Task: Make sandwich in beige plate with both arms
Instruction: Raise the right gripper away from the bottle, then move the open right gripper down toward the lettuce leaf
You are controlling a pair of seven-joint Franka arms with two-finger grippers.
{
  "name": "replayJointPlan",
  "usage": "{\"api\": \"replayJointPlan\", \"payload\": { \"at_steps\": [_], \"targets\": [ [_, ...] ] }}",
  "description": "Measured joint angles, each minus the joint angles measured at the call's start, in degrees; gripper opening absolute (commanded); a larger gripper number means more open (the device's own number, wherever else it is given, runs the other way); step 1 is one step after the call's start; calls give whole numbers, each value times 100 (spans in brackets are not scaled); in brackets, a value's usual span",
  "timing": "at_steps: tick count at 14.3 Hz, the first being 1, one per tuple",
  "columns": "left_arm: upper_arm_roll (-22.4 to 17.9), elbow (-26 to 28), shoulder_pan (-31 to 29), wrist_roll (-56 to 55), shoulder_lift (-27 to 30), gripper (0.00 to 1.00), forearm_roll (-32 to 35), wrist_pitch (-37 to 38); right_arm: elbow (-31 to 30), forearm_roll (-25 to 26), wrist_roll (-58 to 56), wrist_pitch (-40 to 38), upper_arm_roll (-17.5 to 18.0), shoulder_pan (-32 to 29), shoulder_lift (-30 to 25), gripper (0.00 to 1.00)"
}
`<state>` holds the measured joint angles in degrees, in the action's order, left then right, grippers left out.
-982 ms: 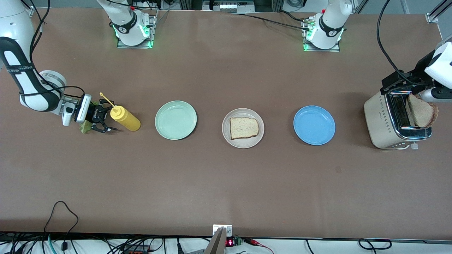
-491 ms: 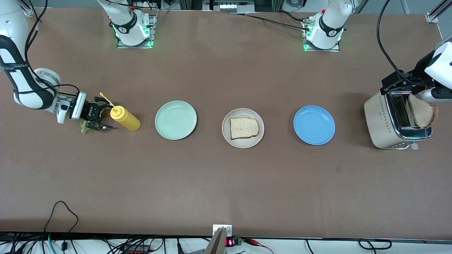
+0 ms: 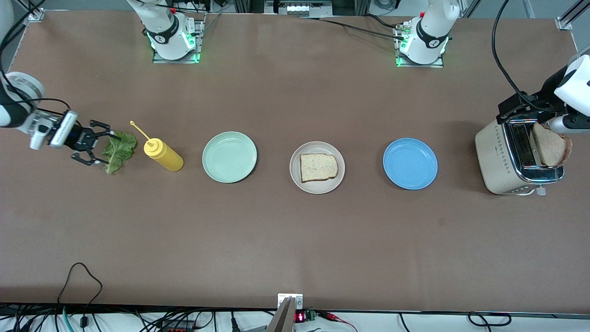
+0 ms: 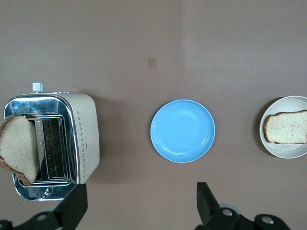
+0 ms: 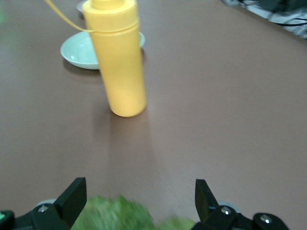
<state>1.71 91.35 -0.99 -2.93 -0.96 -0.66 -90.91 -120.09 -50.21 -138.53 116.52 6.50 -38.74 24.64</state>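
Green crinkly lettuce leaf (image 3: 119, 151) uncovered now; right gripper (image 3: 99, 146) pulled back toward table end, fingers spread. Leaf long axis runs near-far. Left gripper (image 4: 139, 206) spread over toaster (image 3: 516, 159).

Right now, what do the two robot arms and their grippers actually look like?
Both are white arms with black joint sections and black cables trailing along them. The right gripper is black, with two fingers on a white and silver wrist block. The left gripper shows two black fingers; its arm has a white shell over black parts. Each base glows green.
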Motion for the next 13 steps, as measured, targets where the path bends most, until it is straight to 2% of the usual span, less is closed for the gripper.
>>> {"api": "replayJointPlan", "payload": {
  "at_steps": [3,7,13],
  "targets": [
    [0,0,0,0,0,100,0,0,294,121,1261,-8,-97,-5,-287,100],
    [5,0,1,0,0,100,0,0,653,704,3541,-8,-72,106,-620,100],
    [19,0,1,0,0,100,0,0,762,1549,6805,125,-64,511,-754,100]
  ]
}}
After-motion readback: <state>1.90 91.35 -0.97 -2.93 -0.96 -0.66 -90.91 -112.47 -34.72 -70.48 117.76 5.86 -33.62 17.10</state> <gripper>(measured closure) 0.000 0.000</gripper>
